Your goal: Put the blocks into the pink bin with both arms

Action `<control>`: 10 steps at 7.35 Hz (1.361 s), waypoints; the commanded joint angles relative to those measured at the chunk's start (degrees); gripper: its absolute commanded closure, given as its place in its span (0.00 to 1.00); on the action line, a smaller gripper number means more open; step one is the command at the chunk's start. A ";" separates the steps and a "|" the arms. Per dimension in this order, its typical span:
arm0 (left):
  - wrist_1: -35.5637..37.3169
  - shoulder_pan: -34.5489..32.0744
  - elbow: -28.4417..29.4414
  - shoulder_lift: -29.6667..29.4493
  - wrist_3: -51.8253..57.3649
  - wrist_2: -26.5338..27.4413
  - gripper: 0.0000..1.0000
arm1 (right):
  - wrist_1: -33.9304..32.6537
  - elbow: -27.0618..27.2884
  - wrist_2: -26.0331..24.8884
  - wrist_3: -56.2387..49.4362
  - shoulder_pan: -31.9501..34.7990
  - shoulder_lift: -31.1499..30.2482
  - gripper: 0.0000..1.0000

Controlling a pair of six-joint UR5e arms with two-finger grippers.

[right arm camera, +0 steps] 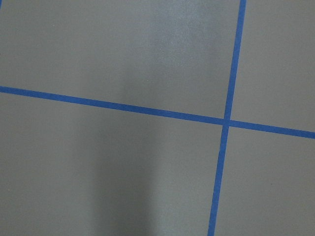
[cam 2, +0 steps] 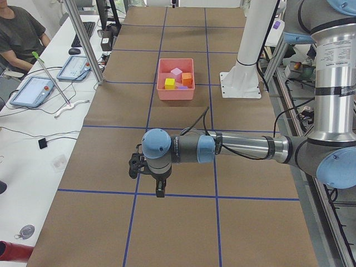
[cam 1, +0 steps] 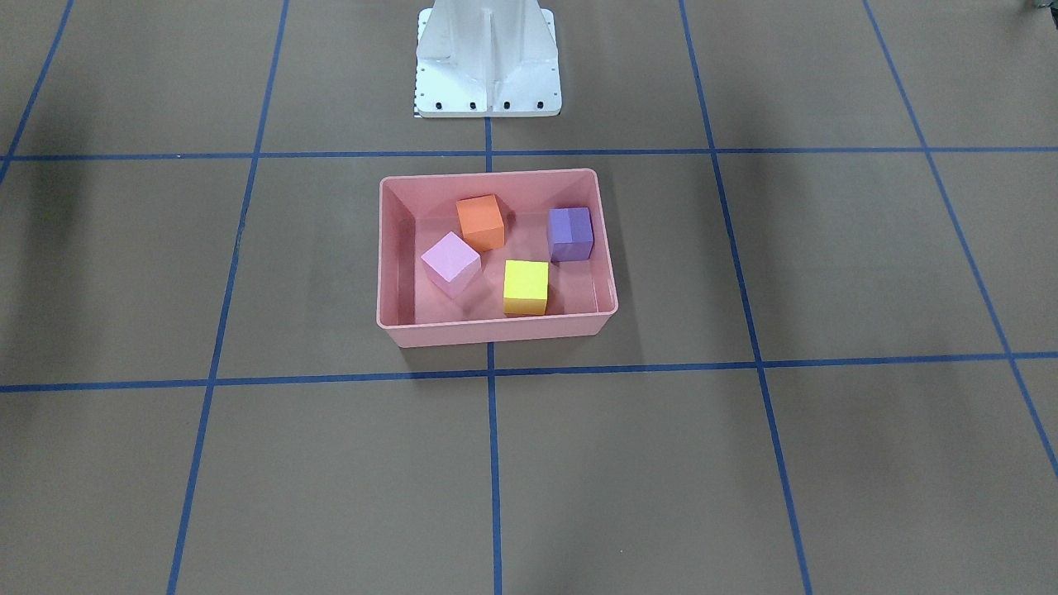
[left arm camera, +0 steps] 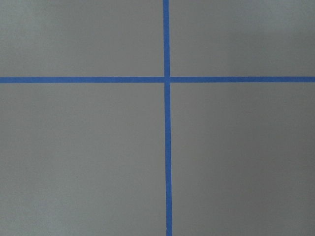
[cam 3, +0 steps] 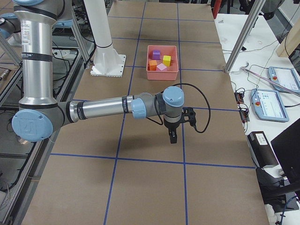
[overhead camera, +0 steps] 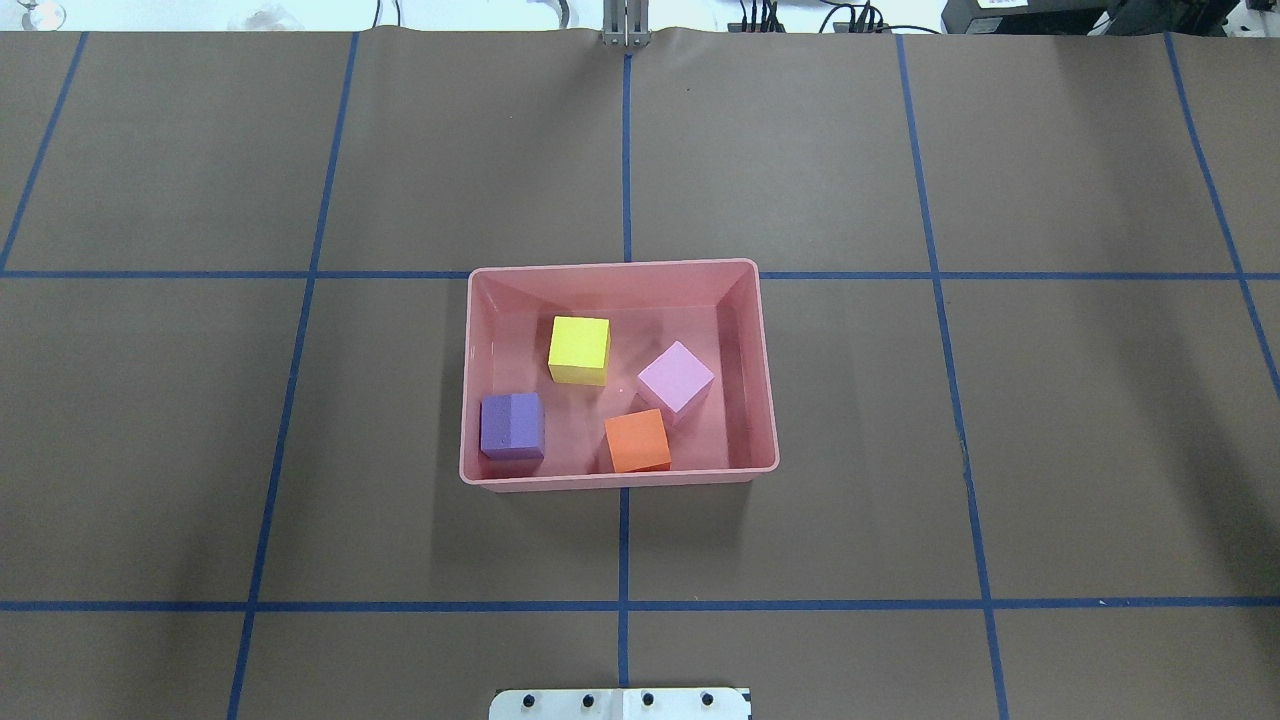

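Pink bin (overhead camera: 620, 482) holds four blocks: orange (overhead camera: 637, 441), purple (overhead camera: 511, 424), yellow (overhead camera: 579, 348), light pink (overhead camera: 676, 376).

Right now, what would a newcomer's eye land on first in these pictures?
The shallow salmon-pink plastic bin, centred on the brown-papered table, holds four small matte blocks, none stacked: yellow cube, light pink cube, orange cube, purple cube. Next, the grey-silver left arm and right arm, each stretched toward its own table end, far from the bin.

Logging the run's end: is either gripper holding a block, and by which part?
Neither holds a block: the light pink block, purple block, orange block and yellow block all lie in the pink bin, far from the left gripper and right gripper.
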 commanded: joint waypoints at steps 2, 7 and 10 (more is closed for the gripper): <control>-4.87 0.04 -2.24 3.97 -0.73 0.26 0.01 | 0.14 -0.11 0.32 0.17 -0.01 -1.30 0.00; -5.13 0.04 -1.45 3.88 -0.82 -2.45 0.01 | 0.14 1.11 2.69 0.34 0.07 -2.08 0.00; -5.05 0.04 -1.27 3.27 -0.73 -2.12 0.01 | 2.49 -2.49 2.43 -0.10 -0.02 -0.77 0.00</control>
